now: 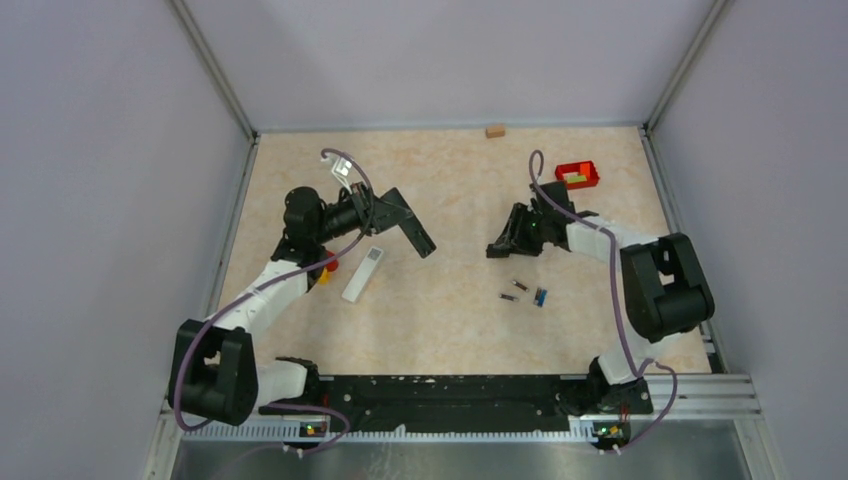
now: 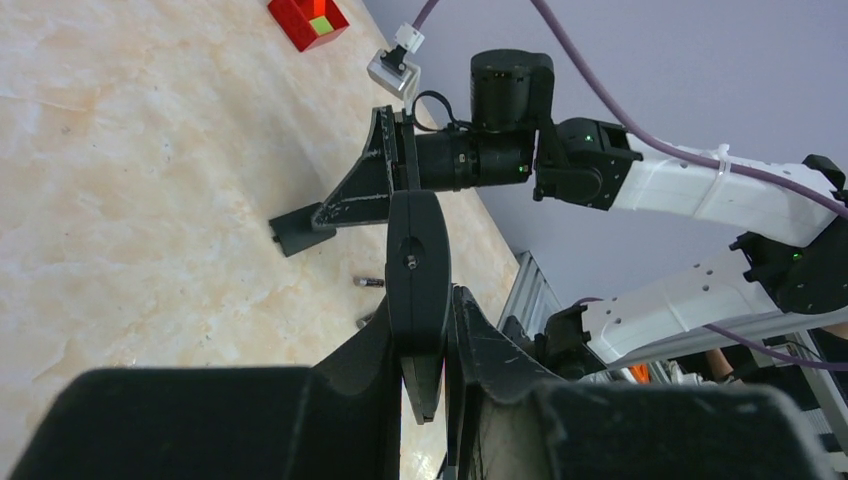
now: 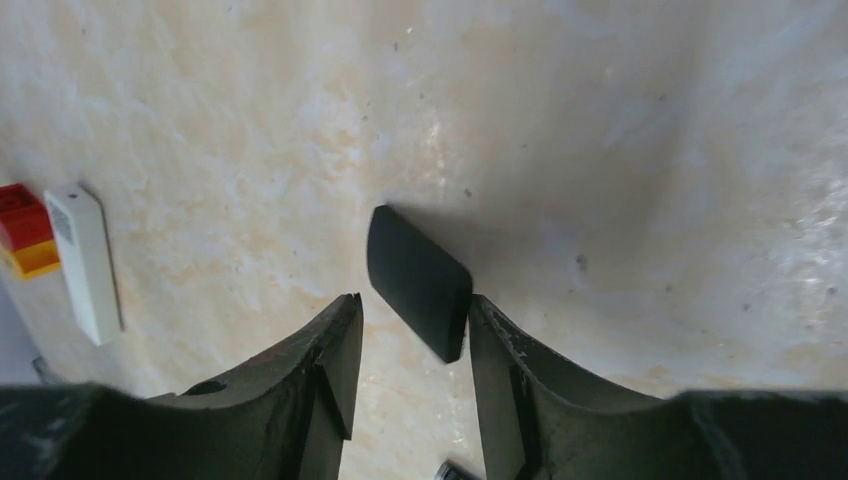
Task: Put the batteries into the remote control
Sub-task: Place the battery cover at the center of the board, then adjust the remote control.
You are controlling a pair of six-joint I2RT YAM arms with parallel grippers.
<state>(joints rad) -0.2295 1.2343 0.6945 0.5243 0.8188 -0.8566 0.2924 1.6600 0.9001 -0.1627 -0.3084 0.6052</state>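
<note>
My left gripper is shut on a black remote control and holds it above the table; in the left wrist view the remote shows edge-on between my fingers. Two dark batteries and a small blue piece lie on the table near the right arm. One battery also shows past the remote. My right gripper is open, low over the table. A flat black plate lies tilted between its tips, against the right finger.
A slim white bar-shaped device lies under the left arm beside a red and yellow block. A red bin stands at the back right. A small wooden block sits at the far edge.
</note>
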